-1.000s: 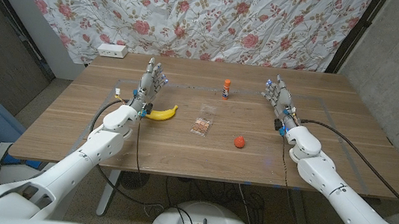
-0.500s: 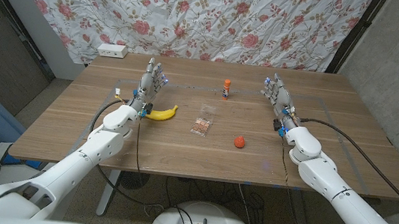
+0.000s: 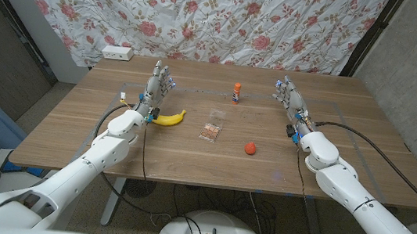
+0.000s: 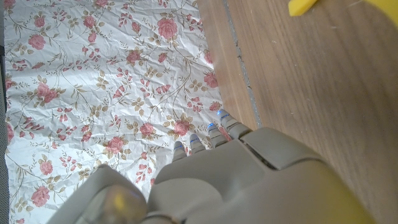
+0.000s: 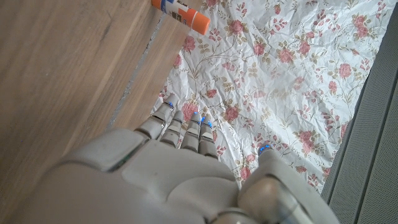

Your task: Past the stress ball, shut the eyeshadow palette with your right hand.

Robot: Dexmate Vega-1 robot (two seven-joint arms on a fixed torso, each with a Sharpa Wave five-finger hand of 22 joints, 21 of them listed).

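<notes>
Right hand [image 3: 292, 101] was held level right of the worktop's centre, toward the far side, fingers spread, holding nothing. Its wrist view showed the fingers [image 5: 186, 132] extended toward the floral backdrop cloth [image 5: 292, 68], with the orange-capped glue stick [image 5: 180, 14] on the wood beyond them.

Left hand [image 3: 156, 89] was likewise level and wide, empty, toward the far-left part of the worktop. Yellow banana [image 3: 169, 118] lay just beside it on the near side; whether they touched could not be told. A yellow end of it showed in the left wrist view [image 4: 303, 6].

Small red stress ball [image 3: 251, 148] sat right of centre, nearer the front edge, well apart from the right hand. Flat square eyeshadow palette with reddish-brown pans [image 3: 211, 131] lay about mid-worktop, left of the ball and right of the banana; open or closed could not be told for certain. Glue stick [image 3: 236, 93] stood upright toward the far edge, near centre.

White power strip [image 3: 117, 52] sat at the far-left corner of the wooden worktop [image 3: 362, 150].
</notes>
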